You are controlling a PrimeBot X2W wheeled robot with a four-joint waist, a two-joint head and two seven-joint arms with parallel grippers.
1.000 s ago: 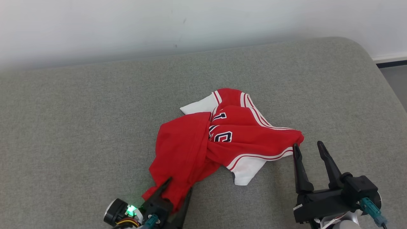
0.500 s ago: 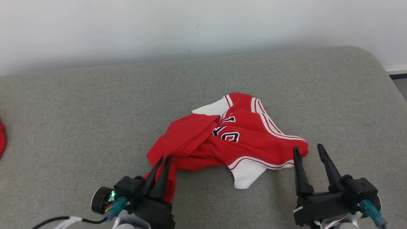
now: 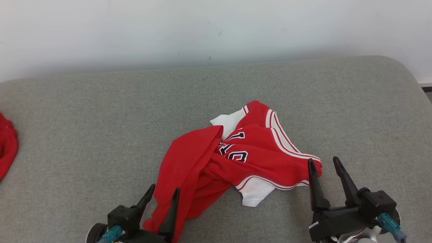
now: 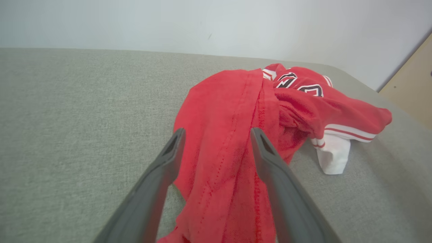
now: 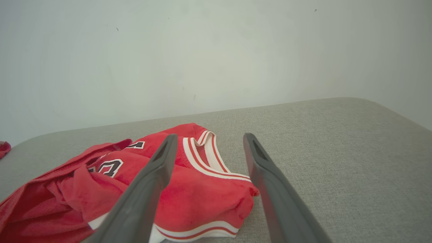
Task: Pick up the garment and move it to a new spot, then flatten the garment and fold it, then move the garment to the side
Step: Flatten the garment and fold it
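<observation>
My left gripper (image 3: pixel 164 189) has its two fingers spread. A strip of the garment (image 3: pixel 263 152) lies loose between them, clearer in my left wrist view, where the red cloth (image 4: pixel 229 111) runs up the gap of the left gripper (image 4: pixel 217 131). Half a second ago these fingers were pinched shut on that same near edge; now they are apart again, as they were a second ago.

My right gripper (image 3: pixel 322 160) is wide open and holds nothing, the same as in both earlier pictures. Its inner fingertip sits at the garment's right end. From the right wrist, the right gripper (image 5: pixel 210 136) straddles that end of the garment (image 5: pixel 202 189), with the outer finger over bare padding.

The garment lies crumpled near the middle of the grey padded surface (image 3: pixel 84 135). Its red flap now reaches down toward my left fingers in a longer drape than half a second ago.

By count there are two grippers with two fingers each and one red garment with white trim and dark numerals. There is one other red cloth (image 3: pixel 6 145) at the far left edge, and more of it shows now because my head has shifted. Behind is one pale wall (image 3: pixel 216 30).
</observation>
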